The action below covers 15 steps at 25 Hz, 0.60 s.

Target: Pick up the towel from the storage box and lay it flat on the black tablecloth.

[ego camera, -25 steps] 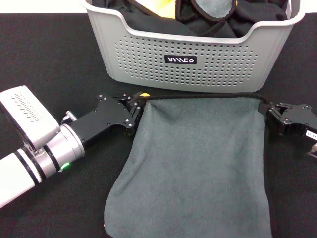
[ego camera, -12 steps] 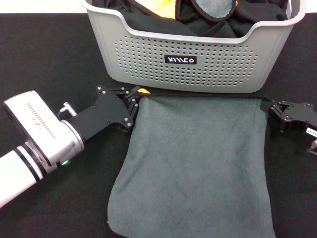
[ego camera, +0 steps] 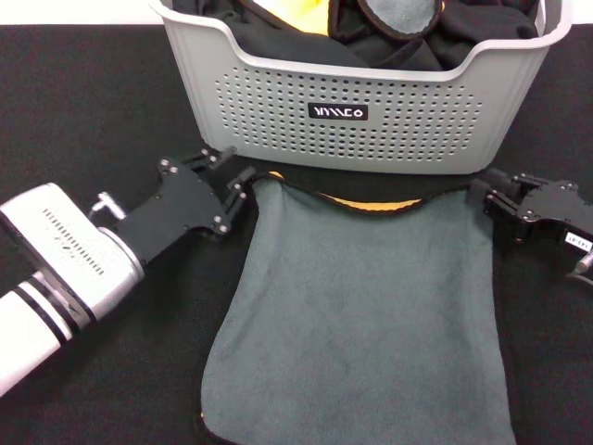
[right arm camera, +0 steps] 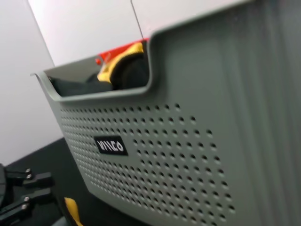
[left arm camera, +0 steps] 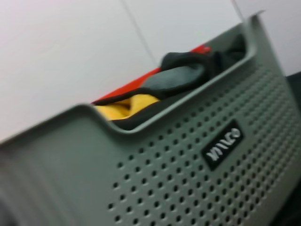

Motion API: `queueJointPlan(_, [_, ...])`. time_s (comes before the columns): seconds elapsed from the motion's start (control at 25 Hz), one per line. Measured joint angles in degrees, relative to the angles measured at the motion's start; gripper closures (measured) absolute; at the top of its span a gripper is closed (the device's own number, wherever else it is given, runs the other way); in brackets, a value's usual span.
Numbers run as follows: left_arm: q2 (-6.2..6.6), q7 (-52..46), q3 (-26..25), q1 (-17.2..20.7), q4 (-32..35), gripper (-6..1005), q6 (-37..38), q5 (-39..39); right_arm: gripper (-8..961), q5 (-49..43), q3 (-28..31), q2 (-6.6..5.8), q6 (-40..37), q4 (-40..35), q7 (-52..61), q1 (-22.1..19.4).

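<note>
1. Black tablecloth [ego camera: 93,102] covers the whole surface in the head view, with the storage box [ego camera: 278,102] standing at the far side, still heaped with dark cloths and a bit of yellow.
   - The towel [ego camera: 371,315] is out of the box and lies grey-green face up on the cloth, just in front of the box. Its far edge sags in the middle and shows a sliver of the yellow-orange face.
   - The left gripper [ego camera: 236,190] sits at the towel's far left corner and the right gripper [ego camera: 491,199] at the far right corner. Each set of jaws is opening to let go of its corner, though the gap itself is small and dark.
   - Judgement: the towel is light, limp and not fragile. It droops wherever it is unsupported, so the two far corners on the stitched edge are the right hold. Drawing them apart should take out the sag.

2. Left wrist view: only the storage box [left arm camera: 155,179] wall and rim, with yellow and grey cloth above it. The towel and this arm's jaws do not show.

3. Right wrist view: the storage box [right arm camera: 197,155] again. At the lower edge appear the other arm's left gripper [right arm camera: 23,197] and a yellow scrap of the towel [right arm camera: 71,209] beside it.
</note>
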Motion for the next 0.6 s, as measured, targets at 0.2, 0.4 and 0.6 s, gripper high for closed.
queueJointPlan(0.2, [0.01,-0.65,0.05,1.22,0.31,770,0.28,-1.66,700,3.54,-0.1,0.0,2.9,-0.1,-2.25,-1.81])
queueJointPlan(0.4, [0.49,-7.91,0.03,1.82,0.35,597,0.41,-1.66,530,5.34,0.75,-0.46,7.48,-0.12,-2.87,-4.81])
queueJointPlan(0.6, [2.75,-22.79,0.35,2.87,0.49,355,6.35,1.01,338,7.3,0.6,-1.2,19.53,-1.31,-7.88,-7.82])
